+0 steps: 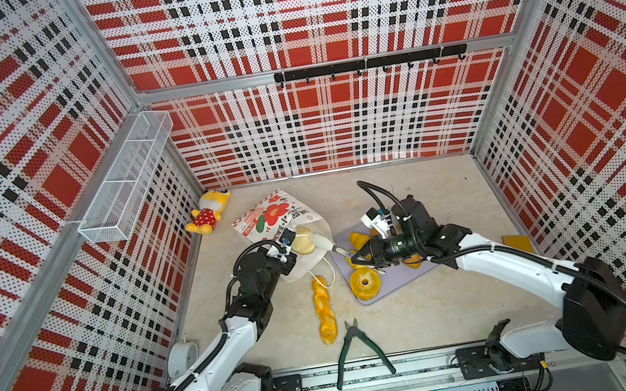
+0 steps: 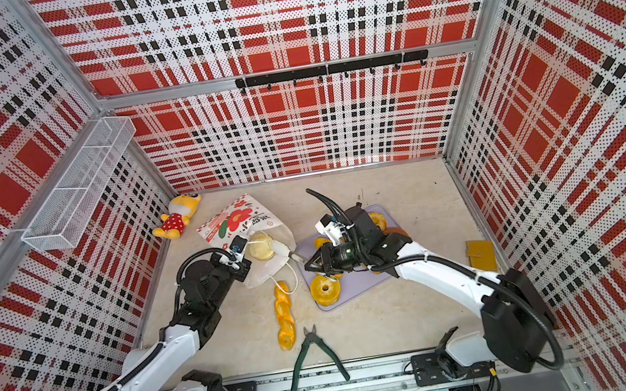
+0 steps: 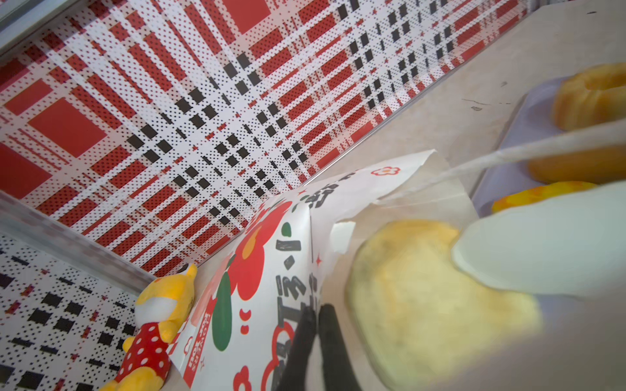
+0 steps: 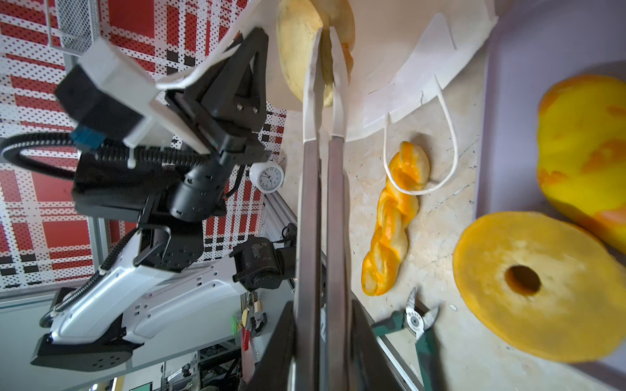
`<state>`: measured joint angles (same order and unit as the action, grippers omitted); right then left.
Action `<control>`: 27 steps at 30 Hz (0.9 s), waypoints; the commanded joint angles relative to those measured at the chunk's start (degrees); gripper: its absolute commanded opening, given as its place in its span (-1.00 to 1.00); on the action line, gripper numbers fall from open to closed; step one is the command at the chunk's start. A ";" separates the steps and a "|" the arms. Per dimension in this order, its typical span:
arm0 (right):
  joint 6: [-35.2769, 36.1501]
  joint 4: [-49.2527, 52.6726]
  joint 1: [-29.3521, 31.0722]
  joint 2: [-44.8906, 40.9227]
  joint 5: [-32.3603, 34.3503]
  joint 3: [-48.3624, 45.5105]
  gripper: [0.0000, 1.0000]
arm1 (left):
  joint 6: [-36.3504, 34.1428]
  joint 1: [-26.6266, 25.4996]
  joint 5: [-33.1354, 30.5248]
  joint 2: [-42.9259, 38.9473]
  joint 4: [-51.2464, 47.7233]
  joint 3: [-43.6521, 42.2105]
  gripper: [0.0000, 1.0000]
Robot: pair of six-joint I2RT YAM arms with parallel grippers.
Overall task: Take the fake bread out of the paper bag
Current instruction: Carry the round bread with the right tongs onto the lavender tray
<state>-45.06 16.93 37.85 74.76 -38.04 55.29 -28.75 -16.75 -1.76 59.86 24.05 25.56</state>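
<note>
light: bright, even | shadows: soft | top views: edges bowed | left wrist: near bun blurred

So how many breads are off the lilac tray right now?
2. The twisted braid lies on the table; the pale bun sits at the paper bag mouth, pinched by tongs in the right gripper. More may be hidden inside it.

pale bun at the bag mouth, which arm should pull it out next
Right. The right gripper holds tongs clamped on the pale bun, with the lilac tray close by. The left gripper is shut on the paper bag, holding it.
</note>
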 commanded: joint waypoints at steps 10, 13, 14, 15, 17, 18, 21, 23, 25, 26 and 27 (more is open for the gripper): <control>10.92 36.27 -7.00 -24.05 7.89 -0.68 -1.00 | 5.66 -0.21 -10.05 2.98 -6.28 10.33 -1.00; 13.15 38.81 -11.97 -26.52 6.30 -2.81 -1.00 | 8.98 -0.20 -10.14 2.81 -8.92 11.72 -1.00; 13.87 39.12 -13.15 -26.72 6.06 -3.32 -1.00 | 10.14 -1.79 -10.25 2.82 -10.24 12.34 -1.00; 14.74 39.67 -14.24 -26.55 5.96 -3.63 -1.00 | 11.29 -1.92 -10.23 2.77 -11.42 12.89 -1.00; 16.04 39.95 -15.72 -26.04 6.14 -4.35 -1.00 | 12.71 -1.88 -10.49 2.51 -13.78 13.85 -1.00; 16.36 39.58 -16.08 -25.71 6.10 -4.66 -1.00 | 13.31 -1.90 -10.76 2.06 -14.12 13.82 -1.00; 16.66 38.36 -16.44 -24.67 6.59 -5.47 -1.00 | 14.68 -1.88 -10.32 0.06 -14.17 13.37 -1.00; 17.21 38.12 -16.57 -23.67 7.04 -6.00 -1.00 | 16.95 -1.88 -10.92 -1.28 -14.66 13.75 -1.00; 17.30 37.41 -16.66 -23.08 7.26 -6.88 -0.97 | 21.63 -1.75 -13.64 -1.96 -17.64 15.92 -1.00; 17.19 36.89 -16.62 -23.00 7.41 -7.34 -0.80 | 23.69 -1.63 -14.53 -1.89 -20.12 17.48 -1.00; 17.18 36.95 -16.66 -22.97 7.90 -7.60 -0.66 | 25.61 -1.38 -14.91 -1.64 -22.82 19.20 -1.00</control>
<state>-30.00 56.95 21.43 51.81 -30.61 48.21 -11.40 -18.41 -13.54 59.24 6.44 39.92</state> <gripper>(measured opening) 0.224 0.049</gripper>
